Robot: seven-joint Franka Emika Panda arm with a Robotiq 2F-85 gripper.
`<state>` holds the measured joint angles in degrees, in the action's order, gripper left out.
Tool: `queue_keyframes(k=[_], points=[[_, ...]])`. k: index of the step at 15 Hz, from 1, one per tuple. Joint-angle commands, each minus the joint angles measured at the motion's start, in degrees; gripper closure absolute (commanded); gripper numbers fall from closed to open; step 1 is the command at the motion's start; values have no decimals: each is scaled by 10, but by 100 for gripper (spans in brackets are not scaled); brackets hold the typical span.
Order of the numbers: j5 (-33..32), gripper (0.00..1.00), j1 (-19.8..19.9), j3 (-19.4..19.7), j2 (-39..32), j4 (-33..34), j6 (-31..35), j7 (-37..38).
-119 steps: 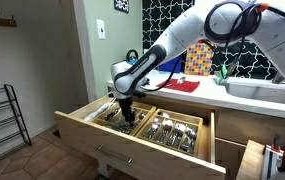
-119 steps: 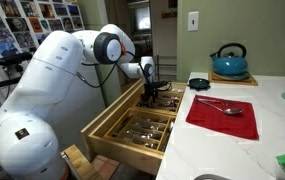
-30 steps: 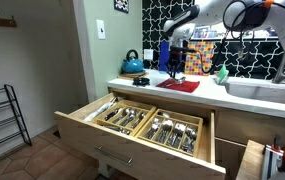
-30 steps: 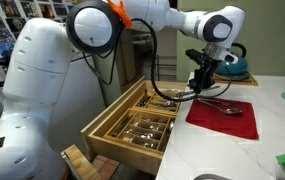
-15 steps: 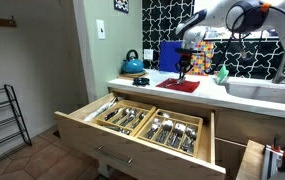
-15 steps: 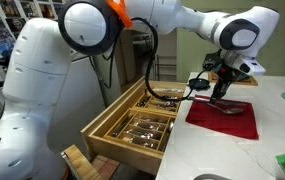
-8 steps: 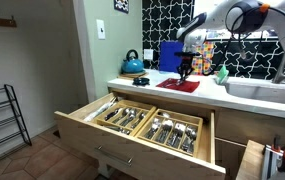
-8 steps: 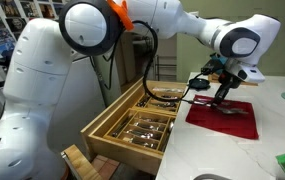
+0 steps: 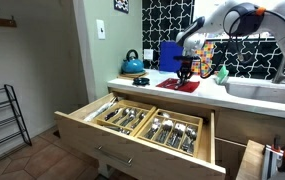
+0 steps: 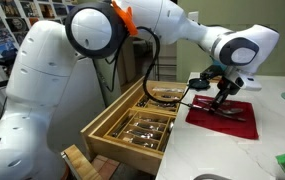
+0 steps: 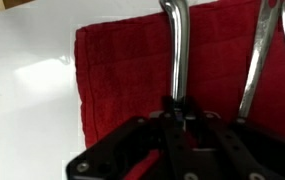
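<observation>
Left, the open drawer [image 10: 132, 125] holds cutlery. On the tabletop [image 10: 232, 155] lies a red cloth [image 11: 122, 70]. Over it, a steel utensil [image 11: 177, 50] is pinched by its handle end in the closed jaws, with another utensil [image 11: 254, 60] just beside. It looks light, stiff and slick, best gripped mid-handle.

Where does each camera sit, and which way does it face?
Exterior view: before the open wooden cutlery drawer, facing the blue kettle; white robot arm upper right.
Exterior view: by the robot's base, along the white counter; arm fills left.
Wrist view: on the end effector, looking down at its gripped silver metal utensil.
All show the red cloth mat.
</observation>
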<state>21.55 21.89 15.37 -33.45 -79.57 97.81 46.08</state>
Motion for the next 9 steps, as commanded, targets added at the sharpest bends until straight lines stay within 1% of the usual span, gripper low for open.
queue_keyframes(k=[1,9], points=[[28,95,11,-5,-11,3,13,8],[48,95,13,-7,-19,4,40,18]])
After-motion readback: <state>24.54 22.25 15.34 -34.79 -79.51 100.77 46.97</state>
